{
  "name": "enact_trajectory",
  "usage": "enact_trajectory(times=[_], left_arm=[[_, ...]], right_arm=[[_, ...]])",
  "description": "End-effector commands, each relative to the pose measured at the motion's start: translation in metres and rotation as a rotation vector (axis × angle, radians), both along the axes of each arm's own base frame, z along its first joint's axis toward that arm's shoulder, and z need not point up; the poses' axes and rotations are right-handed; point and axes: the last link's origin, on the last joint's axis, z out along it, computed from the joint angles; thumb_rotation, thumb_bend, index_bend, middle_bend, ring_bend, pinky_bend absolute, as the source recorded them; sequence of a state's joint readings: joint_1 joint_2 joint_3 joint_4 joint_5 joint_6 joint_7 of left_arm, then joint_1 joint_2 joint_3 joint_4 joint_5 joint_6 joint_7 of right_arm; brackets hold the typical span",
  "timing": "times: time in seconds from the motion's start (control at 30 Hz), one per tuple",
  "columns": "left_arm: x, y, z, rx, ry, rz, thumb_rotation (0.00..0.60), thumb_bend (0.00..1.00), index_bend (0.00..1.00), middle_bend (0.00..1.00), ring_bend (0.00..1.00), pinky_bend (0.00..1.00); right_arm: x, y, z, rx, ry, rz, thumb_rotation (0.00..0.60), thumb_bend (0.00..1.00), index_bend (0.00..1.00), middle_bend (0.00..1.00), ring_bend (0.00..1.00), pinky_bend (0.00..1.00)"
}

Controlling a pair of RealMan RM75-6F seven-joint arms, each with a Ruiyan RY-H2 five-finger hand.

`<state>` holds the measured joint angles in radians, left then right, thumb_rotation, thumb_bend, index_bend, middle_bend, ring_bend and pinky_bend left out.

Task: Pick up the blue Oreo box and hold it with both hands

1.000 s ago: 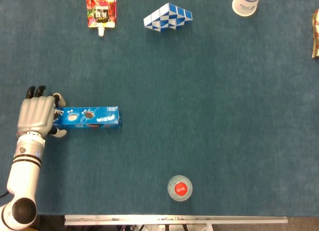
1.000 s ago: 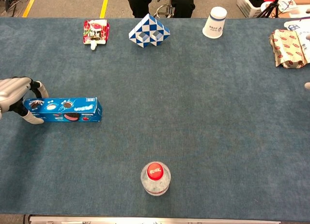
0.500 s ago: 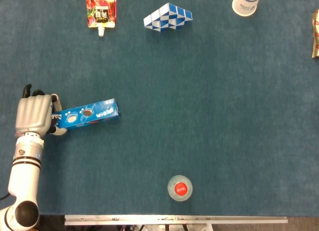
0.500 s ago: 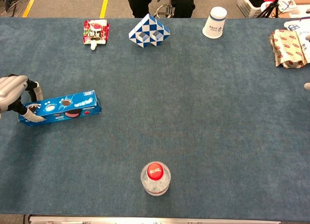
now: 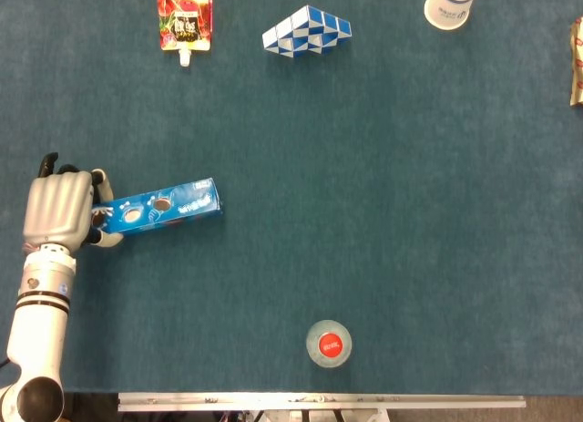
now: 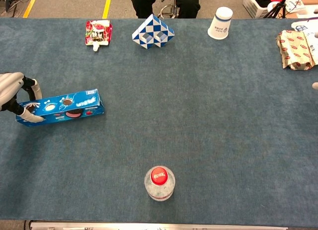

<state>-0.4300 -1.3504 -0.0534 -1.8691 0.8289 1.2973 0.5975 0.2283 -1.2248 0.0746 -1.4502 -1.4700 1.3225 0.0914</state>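
The blue Oreo box (image 5: 157, 209) is a long, narrow carton with cookie pictures and white lettering on its top face and a red-and-dark biscuit picture on the side that faces the chest view. It is being lifted near the left edge of the blue-green table (image 5: 383, 194), slightly skewed, so that in the head view its right end sits a little higher than its left. Its left end is gripped by the left hand (image 5: 60, 210), with fingers (image 6: 31, 118) wrapped over that end; the remainder of the box extends rightward, uncovered.
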Motion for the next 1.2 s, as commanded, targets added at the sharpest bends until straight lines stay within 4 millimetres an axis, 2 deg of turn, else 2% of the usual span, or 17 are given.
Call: enact_trajectory(times=[0.03,0.2,0.4,0.63,0.87,1.2], left_arm=[[0.007,0.001,0.006,0.018,-0.023,-0.008,0.600,0.02,0.64,0.67,0.29,0.09],[0.021,0.002,0.008,0.020,-0.066,-0.021,0.600,0.02,0.64,0.68,0.29,0.09],[0.043,0.007,0.002,-0.002,-0.099,-0.064,0.600,0.02,0.64,0.68,0.29,0.09],[0.069,0.020,-0.012,-0.023,-0.130,-0.120,0.600,0.02,0.64,0.68,0.29,0.09],[0.091,0.029,-0.025,-0.042,-0.142,-0.168,0.600,0.06,0.64,0.68,0.29,0.09],[0.102,0.039,-0.041,-0.052,-0.145,-0.155,0.600,0.06,0.64,0.68,0.29,0.09]], right_arm=[[0.002,-0.001,0.001,-0.005,-0.008,0.008,0.600,0.12,0.18,0.22,0.27,0.52],[0.010,-0.003,0.000,-0.007,-0.035,0.034,0.600,0.12,0.18,0.23,0.27,0.52],[0.029,-0.009,-0.008,0.031,-0.061,0.096,0.600,0.12,0.18,0.23,0.27,0.52],[0.059,-0.019,-0.031,0.102,-0.098,0.184,0.600,0.10,0.18,0.23,0.27,0.52],[0.087,-0.026,-0.057,0.169,-0.152,0.272,0.600,0.01,0.18,0.23,0.28,0.52],[0.116,-0.025,-0.089,0.262,-0.203,0.345,0.600,0.00,0.18,0.20,0.24,0.48]])
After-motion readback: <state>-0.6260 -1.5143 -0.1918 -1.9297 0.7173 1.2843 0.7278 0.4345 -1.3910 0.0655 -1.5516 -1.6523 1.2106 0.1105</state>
